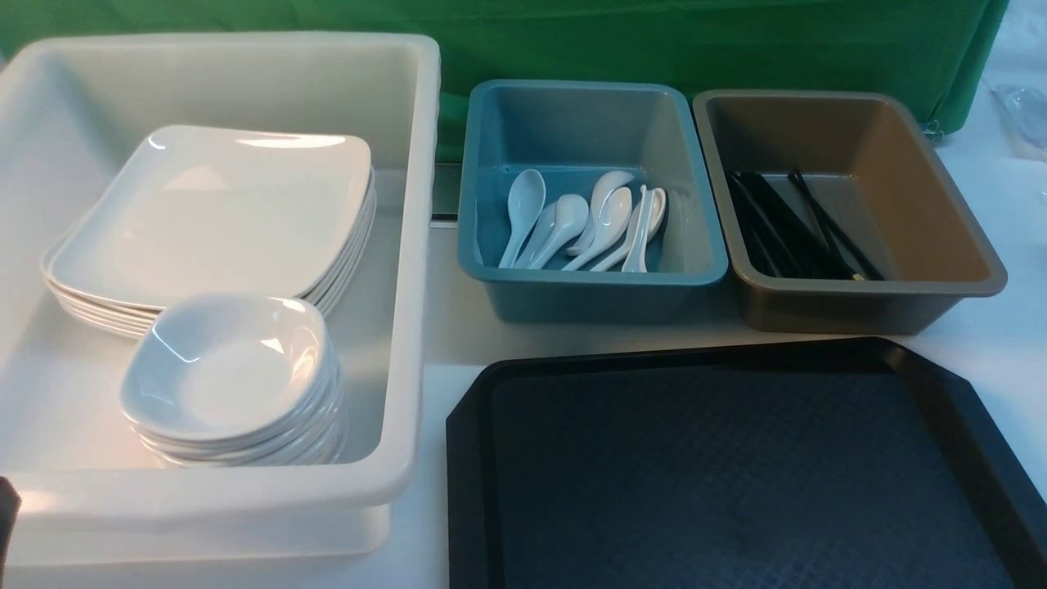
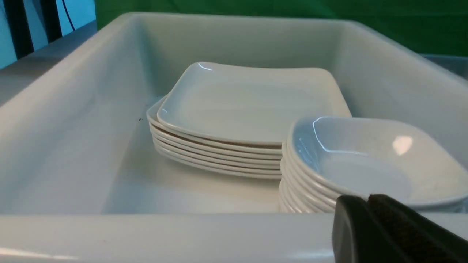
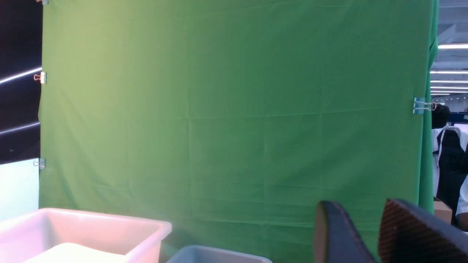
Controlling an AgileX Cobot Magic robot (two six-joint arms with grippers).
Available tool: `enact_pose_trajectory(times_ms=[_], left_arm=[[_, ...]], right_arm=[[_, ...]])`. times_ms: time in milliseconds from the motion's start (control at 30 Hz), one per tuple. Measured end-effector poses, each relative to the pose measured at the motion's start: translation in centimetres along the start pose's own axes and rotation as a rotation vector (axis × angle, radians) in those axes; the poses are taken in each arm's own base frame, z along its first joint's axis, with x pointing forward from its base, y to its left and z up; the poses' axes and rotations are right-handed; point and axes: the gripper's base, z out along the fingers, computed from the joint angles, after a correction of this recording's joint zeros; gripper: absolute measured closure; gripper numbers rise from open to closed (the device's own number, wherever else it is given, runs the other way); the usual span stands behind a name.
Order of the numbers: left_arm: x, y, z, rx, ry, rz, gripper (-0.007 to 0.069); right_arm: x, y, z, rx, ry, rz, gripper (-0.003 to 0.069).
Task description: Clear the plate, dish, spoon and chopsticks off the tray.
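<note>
My tray (image 1: pixel 736 474) lies bare. The plate (image 1: pixel 213 213) tops its stack in the white tub (image 1: pixel 409 270): glossy, slippery, breakable, best pinched at the rim. My left tool (image 2: pixel 367 219) is together, empty; my right tool (image 3: pixel 360 233) stands apart, empty.
</note>
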Motion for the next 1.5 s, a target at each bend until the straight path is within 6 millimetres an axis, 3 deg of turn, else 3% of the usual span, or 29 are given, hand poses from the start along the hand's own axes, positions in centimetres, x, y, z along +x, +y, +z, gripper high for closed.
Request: enact_pose_trajectory(times_ms=[267,1500], left_arm=[[0.56,0.06,-0.36,-0.005,0.042,0.087,0.061],[0.57,0.24,-0.38,-0.041,0.043,0.065,0.0608]], right_arm=[[0.0,0.0,0.0,0.0,0.0,-0.001,0.0422],[0.0,0.0,0.0,0.0,0.0,-0.001,0.0422]])
